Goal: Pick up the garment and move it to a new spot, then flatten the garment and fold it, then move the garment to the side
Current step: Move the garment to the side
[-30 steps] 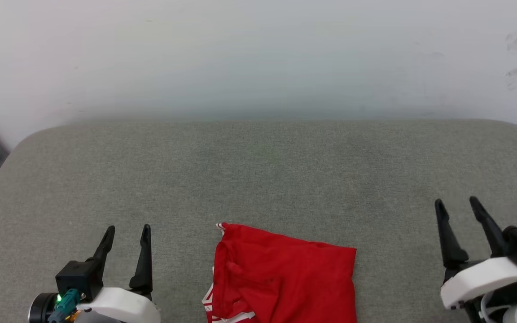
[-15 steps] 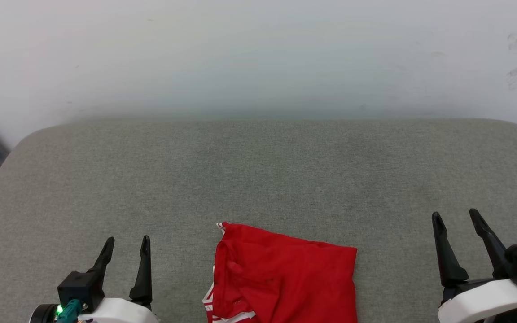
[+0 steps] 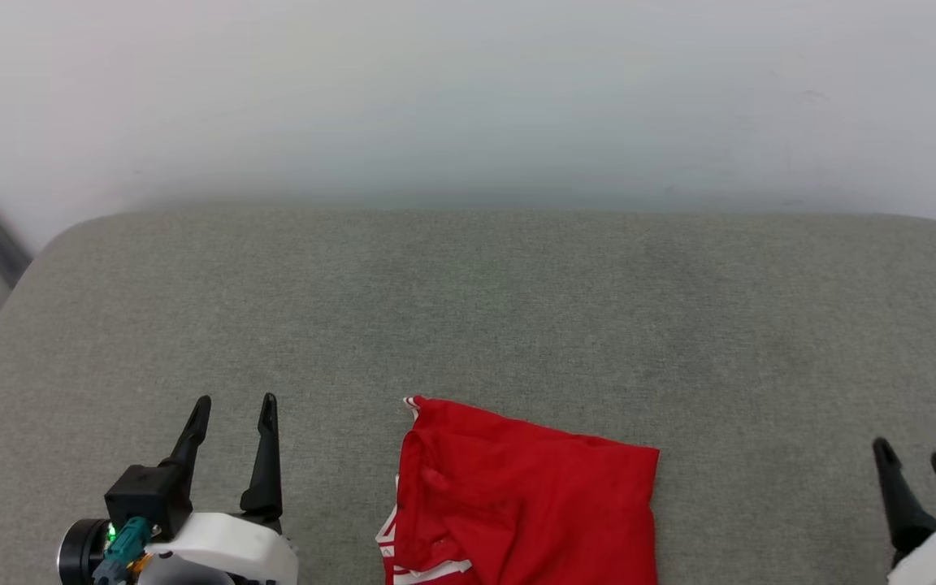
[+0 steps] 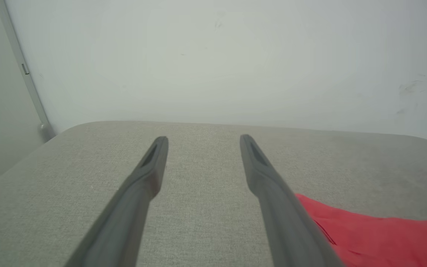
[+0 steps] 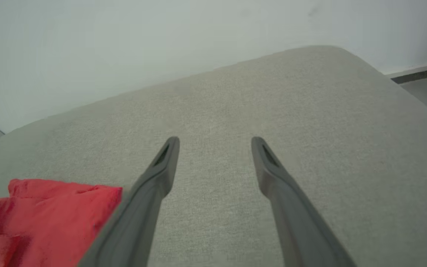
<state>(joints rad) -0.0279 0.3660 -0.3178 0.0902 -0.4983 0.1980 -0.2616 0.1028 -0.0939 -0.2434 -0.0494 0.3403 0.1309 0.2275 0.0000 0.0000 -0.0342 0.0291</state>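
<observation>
At 6 o'clock in the head view, closest to the robot, lies the garment (image 3: 525, 504). It is a rumpled red rectangle with striped trim along its 9 o'clock edge, and its near part runs off the bottom of the frame. It rests on the grey cushion (image 3: 468, 309), touched by neither arm.

At 7 o'clock the left tool (image 3: 236, 400) is released, its two dark fingers spread and holding nothing, near the garment's trimmed edge but apart from it. At 5 o'clock the right tool (image 3: 912, 449) is likewise spread and empty, well apart from the cloth's plain edge. Both wrist views show bare cushion between the fingers, with the red cloth off to one side.

Farther out, toward 12 o'clock, the cushion is bare up to the pale wall (image 3: 468, 97).

The main risk seems to be the layering. The cloth looks doubled over with creases near the trim, so a pinch could take only the top layer and peel it open, or take every layer and lift a bundle that will not spread flat. The cushion looks soft, so fingers coming down steeply could snag its weave. The garment's near edge is out of frame, so a tug toward 6 o'clock might drag it off the cushion.
</observation>
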